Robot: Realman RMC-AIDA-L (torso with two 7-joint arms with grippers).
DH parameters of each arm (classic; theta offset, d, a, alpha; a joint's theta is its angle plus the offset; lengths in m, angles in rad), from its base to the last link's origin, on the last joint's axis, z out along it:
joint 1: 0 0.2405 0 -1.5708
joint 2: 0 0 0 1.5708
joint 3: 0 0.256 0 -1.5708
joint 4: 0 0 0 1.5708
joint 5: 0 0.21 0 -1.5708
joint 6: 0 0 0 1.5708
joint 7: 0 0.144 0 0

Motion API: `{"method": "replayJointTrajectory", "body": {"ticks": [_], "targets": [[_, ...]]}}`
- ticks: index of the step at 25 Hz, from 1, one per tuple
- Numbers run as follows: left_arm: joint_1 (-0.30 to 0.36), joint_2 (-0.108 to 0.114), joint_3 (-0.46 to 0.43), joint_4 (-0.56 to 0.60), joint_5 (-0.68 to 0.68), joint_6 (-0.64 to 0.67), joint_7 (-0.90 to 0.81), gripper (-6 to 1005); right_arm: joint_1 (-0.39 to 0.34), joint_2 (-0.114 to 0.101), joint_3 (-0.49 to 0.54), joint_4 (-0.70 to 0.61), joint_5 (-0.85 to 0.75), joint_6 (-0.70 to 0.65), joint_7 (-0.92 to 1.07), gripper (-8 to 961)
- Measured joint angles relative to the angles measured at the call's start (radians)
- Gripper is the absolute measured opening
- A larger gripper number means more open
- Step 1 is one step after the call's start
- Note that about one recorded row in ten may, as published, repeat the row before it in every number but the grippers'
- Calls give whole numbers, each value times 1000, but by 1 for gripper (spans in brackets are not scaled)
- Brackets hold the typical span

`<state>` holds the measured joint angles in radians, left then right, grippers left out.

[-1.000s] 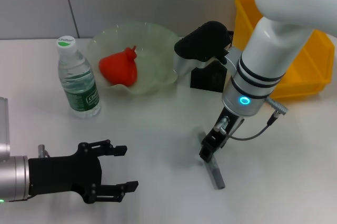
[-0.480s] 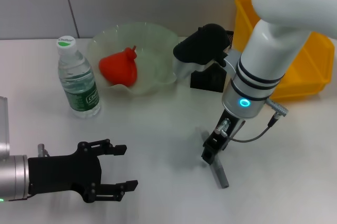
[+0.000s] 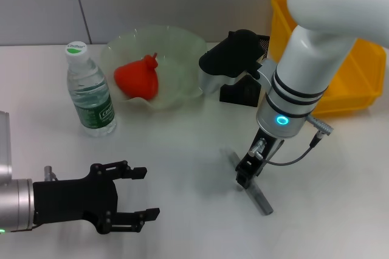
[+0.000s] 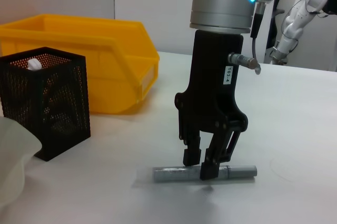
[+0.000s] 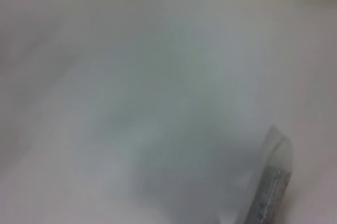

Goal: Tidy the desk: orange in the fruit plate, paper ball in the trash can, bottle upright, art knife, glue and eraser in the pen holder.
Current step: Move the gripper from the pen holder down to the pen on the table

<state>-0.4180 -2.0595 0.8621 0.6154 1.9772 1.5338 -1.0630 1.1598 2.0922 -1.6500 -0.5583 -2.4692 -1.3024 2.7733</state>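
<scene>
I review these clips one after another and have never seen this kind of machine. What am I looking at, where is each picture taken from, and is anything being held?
This is a two-armed robot at a white table. One picture looks down from its head; the other two come from cameras on its wrists. The right gripper stands over a grey stick-shaped tool lying on the table, fingers astride it. The left gripper waits open near the front edge, holding nothing. The left wrist picture shows that right gripper side-on. Farther back, the orange lies in the fruit plate, the bottle stands upright, and the black pen holder sits beside the yellow trash can.
</scene>
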Motion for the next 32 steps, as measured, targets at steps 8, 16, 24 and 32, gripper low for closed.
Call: {"method": "replayJointTrajectory", "body": {"ticks": [8,16,24,32], "targets": [[-2,0,0,0,0,0,0,827,3,0,-6,0,0,-5,0,283],[-2,1,0,-1,0,0,-1,827,7,0,-15,0,0,-8,0,231],[-2,1,0,-1,-3,0,-2,828,8,0,-14,-4,0,-8,0,208],[-2,0,0,1,-3,0,-9,828,7,0,-28,-5,-1,-4,0,296]]}}
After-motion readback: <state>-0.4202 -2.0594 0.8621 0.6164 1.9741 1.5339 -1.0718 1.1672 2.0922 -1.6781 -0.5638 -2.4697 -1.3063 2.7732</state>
